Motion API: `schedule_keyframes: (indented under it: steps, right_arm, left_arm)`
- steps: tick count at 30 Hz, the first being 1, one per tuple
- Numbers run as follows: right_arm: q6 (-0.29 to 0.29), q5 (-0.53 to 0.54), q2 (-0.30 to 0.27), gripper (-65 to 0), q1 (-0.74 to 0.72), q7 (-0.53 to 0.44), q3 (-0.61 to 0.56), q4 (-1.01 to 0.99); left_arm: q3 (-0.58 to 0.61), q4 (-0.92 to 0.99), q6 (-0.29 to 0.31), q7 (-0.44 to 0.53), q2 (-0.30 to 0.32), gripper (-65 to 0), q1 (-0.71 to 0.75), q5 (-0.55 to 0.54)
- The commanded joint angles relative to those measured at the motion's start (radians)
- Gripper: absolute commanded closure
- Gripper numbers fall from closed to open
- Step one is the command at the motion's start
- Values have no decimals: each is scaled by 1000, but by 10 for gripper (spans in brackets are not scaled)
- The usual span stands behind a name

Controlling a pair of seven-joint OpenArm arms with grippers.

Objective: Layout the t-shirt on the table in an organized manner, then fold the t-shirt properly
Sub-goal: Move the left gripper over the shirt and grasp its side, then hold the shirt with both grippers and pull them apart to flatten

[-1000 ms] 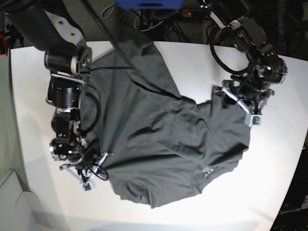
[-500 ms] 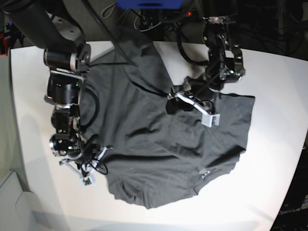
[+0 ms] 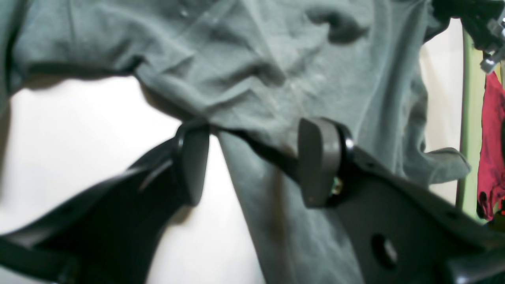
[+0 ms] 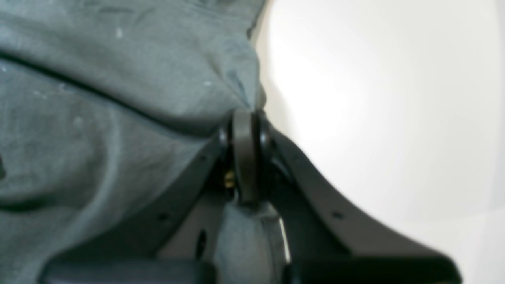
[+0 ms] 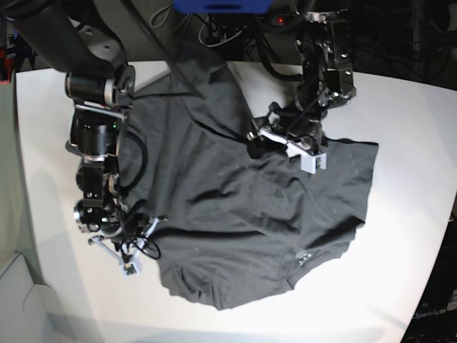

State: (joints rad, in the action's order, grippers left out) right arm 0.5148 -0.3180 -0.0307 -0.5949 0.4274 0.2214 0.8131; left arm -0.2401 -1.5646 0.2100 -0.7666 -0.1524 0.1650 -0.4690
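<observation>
The dark grey t-shirt point(image 5: 235, 214) lies spread and wrinkled on the white table point(image 5: 400, 250), its collar near the front edge. My left gripper point(image 5: 284, 150) hovers over the shirt's upper middle. In the left wrist view the left gripper point(image 3: 256, 165) stands open, with a seam fold of the t-shirt point(image 3: 276, 59) running between the fingers point(image 3: 319, 161). At the shirt's left edge my right gripper point(image 5: 143, 249) holds the hem. In the right wrist view the right gripper point(image 4: 244, 154) is shut on the edge of the t-shirt point(image 4: 98, 118), with bare table point(image 4: 375, 98) beside it.
Cables and a power strip point(image 5: 278, 20) lie behind the table's far edge, beside a blue object point(image 5: 221, 6). A pale bin point(image 5: 21, 307) sits off the front left corner. A red cloth point(image 3: 491, 146) hangs beyond the table.
My left gripper has moved from the shirt's right edge in over its upper middle. The right side of the shirt now lies flat. The right gripper has stayed put, still shut on the hem.
</observation>
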Motion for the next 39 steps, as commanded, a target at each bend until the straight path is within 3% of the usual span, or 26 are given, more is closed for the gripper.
schedule_keyframes:
  steps: [1,13,19,24,26,29,31,39]
  right_arm:
    - [-5,9,-4,0,-38,-22,-1,19]
    - [-5,9,-1,0,-33,-22,-1,19]
    - [-5,9,-4,0,-30,-22,-1,19]
    - [-3,9,-25,0,-12,-22,-1,22]
    - [-3,9,-44,0,-12,-22,0,21]
    - [-3,9,-70,0,2,-22,-1,21]
    - [-3,9,-88,0,14,-26,0,21]
    - [-3,9,-97,0,114,-26,2,111]
  left_arm:
    - [2,-36,3,14,-5,-352,-3,-15]
    - [-2,108,-74,22,-5,-352,-41,-15]
    - [-2,229,-74,23,-5,-351,-112,-17]
    - [-3,359,-74,120,-5,-339,-152,-17]
    - [-26,367,-71,124,-5,-292,-161,-17]
    - [-67,367,-68,114,3,-159,-166,-67]
    - [-78,367,-71,69,55,-126,-186,-129]
    - [-86,372,-74,-66,284,-123,-284,-334]
